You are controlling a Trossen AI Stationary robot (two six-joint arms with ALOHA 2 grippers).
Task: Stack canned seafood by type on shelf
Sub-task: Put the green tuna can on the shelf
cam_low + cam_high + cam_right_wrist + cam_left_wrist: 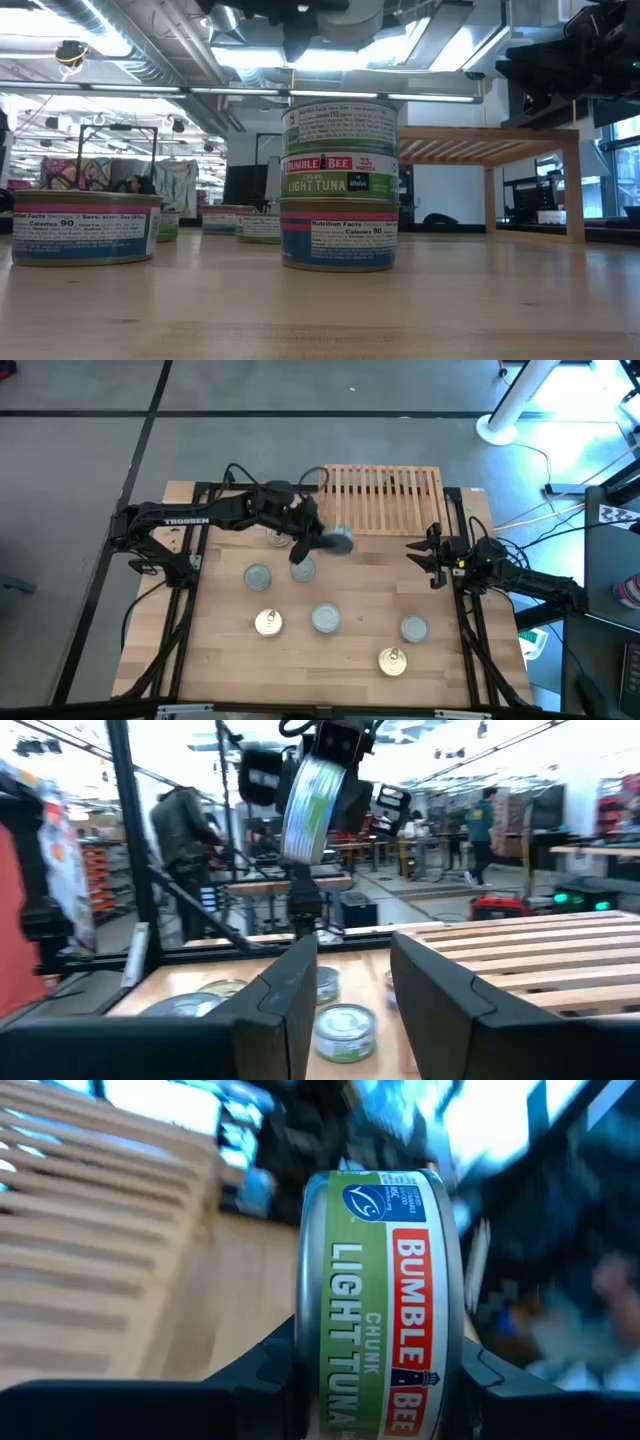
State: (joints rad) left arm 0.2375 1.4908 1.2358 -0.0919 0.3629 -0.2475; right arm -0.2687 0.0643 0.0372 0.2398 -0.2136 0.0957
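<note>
My left gripper (pixel 335 542) hangs over the table just in front of the shelf (pixel 380 495) and is shut on a green-labelled tuna can (pixel 380 1300). That can also shows in the right wrist view as a tilted tin (pixel 315 805) high above the table. Several other cans rest on their flat bottoms on the table: silver-topped ones (pixel 257 575) (pixel 326 618) (pixel 414 627) and gold-topped ones (pixel 268 622) (pixel 392 660). In the low view a pile of cans (pixel 340 185) stands in the middle. My right gripper (pixel 432 555) waits open at the table's right side, with nothing between its fingers. My left gripper pinches the tuna can between its two fingers (pixel 250 1380), one on each flat end, so the labelled round wall (pixel 370 1370) faces the wrist camera. The fingers come from the table's left, slanting slightly down. The can stands on edge, lifted clear of the table.
The slatted wooden shelf (pixel 490 145) stands at the table's far edge on legs, its top bare of cans. Two cans (pixel 278 537) (pixel 303 568) sit right below my left arm. Black frame rails (pixel 190 560) run along both table sides. People stand in the room beyond.
</note>
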